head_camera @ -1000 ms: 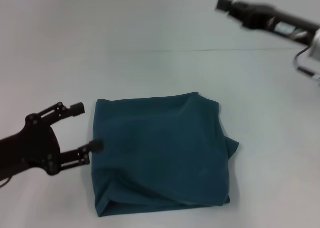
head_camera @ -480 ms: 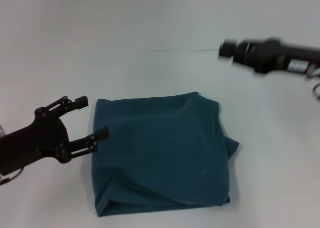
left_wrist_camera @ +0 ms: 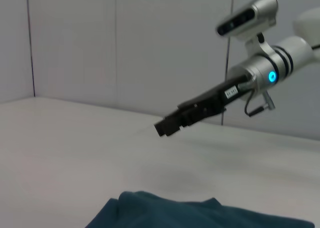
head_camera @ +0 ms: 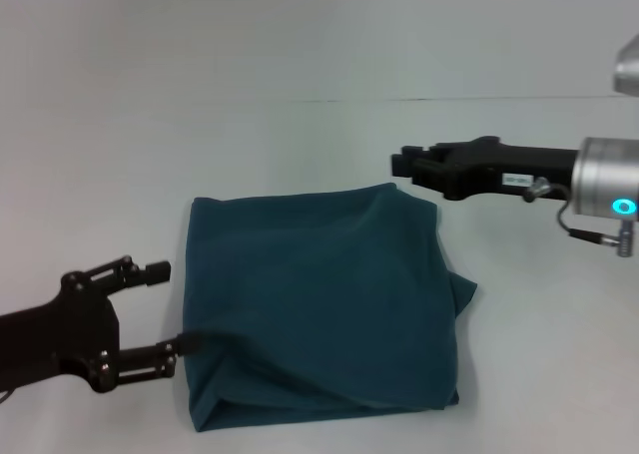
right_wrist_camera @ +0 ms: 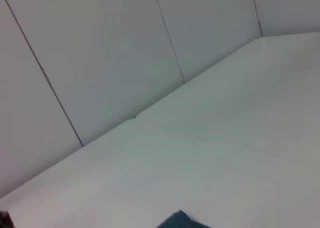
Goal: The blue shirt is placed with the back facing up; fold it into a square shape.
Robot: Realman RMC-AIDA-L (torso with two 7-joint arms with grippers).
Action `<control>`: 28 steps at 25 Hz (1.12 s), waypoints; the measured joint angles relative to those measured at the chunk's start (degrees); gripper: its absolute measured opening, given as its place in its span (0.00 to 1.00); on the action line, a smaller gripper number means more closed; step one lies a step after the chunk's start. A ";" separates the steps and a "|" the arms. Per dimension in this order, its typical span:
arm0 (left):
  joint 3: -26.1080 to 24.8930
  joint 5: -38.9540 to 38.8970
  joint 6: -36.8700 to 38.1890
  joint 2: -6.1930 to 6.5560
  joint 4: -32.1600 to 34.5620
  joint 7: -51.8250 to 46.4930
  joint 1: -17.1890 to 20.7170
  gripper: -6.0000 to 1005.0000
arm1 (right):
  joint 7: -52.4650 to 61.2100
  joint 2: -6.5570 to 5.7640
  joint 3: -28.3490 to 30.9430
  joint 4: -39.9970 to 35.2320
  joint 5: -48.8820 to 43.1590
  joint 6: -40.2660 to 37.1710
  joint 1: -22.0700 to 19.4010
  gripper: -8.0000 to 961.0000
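Head view: right gripper (head_camera: 406, 164) swung nearer (above shirt (head_camera: 319, 304)).

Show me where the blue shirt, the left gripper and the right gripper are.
blue shirt (head_camera: 319, 304), head view, middle of the folded cloth.
left gripper (head_camera: 172, 307), head view, between its open fingertips.
right gripper (head_camera: 409, 165), head view, fingertip end.

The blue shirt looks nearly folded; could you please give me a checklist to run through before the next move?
1. Blue shirt lies in a roughly square bundle on the white table: ok.
2. Edges tidy: not ok, a flap pokes out on the robot's right side.
3. Left gripper open and holding nothing, beside the shirt's left edge: ok.
4. Right gripper near the far right corner, above the cloth: ok.
5. Right gripper open or shut: cannot tell.
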 joint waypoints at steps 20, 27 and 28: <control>2.44 0.61 -2.07 2.68 -6.73 0.58 -9.54 0.80 | -15.43 -0.24 -5.56 -2.58 1.80 -11.21 -6.20 0.40; 6.35 3.09 1.44 4.41 -11.93 -1.20 -14.33 0.80 | -21.02 -0.86 -4.38 -6.71 0.63 -15.55 -8.73 0.73; 6.69 3.24 1.31 4.43 -12.49 -0.99 -14.64 0.80 | -21.50 -0.87 -4.39 -6.71 -0.05 -15.28 -8.52 0.77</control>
